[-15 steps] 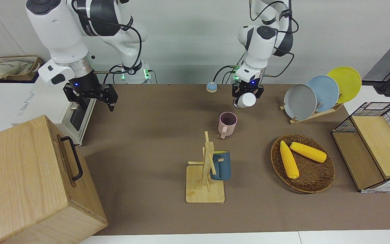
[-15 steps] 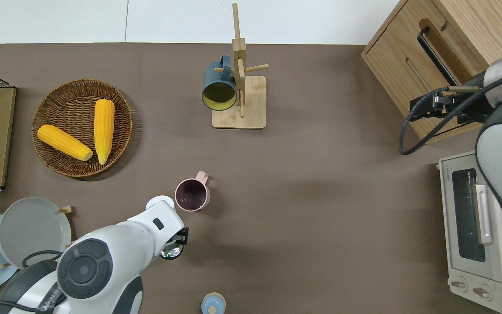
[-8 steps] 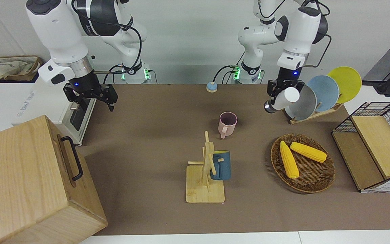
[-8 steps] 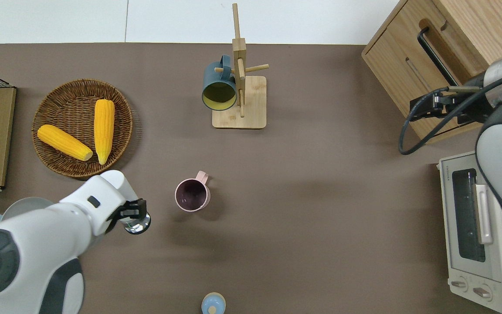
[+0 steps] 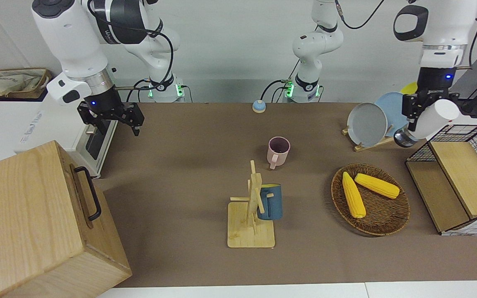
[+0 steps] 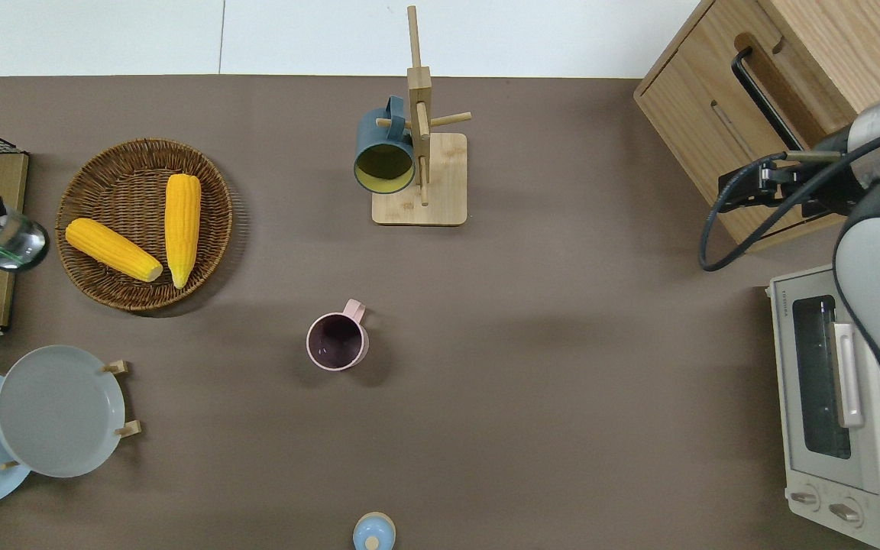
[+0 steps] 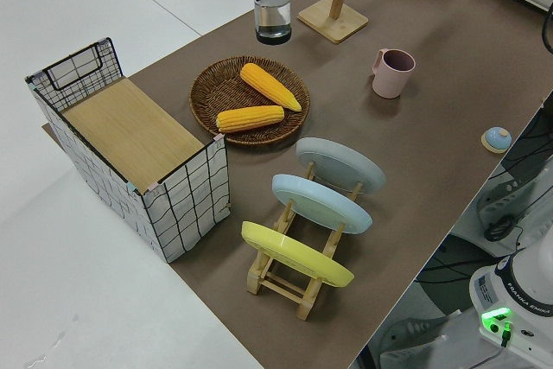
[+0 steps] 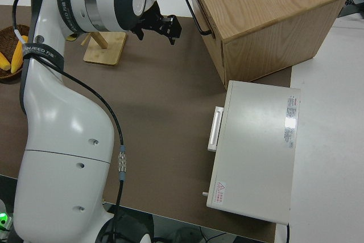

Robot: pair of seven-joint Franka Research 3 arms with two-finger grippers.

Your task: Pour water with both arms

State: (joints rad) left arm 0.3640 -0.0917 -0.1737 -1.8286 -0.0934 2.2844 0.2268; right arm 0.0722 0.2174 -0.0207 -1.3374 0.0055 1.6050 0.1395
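Overhead view: brown mat (image 6: 532, 367) covers table; white surface (image 6: 318, 34) alongside.

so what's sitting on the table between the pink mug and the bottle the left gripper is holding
The wicker basket with two corn cobs lies between the pink mug and the bottle held up by the left gripper, as the overhead view shows.

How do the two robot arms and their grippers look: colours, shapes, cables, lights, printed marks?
Both arms are glossy white, rounded jointed segments with dark grey joint bands and black cables looped alongside. The right arm has a silver wrist ring and printed lettering. The left gripper and right gripper are black and two-fingered, each under a small blue light. Green lights glow at the bases.
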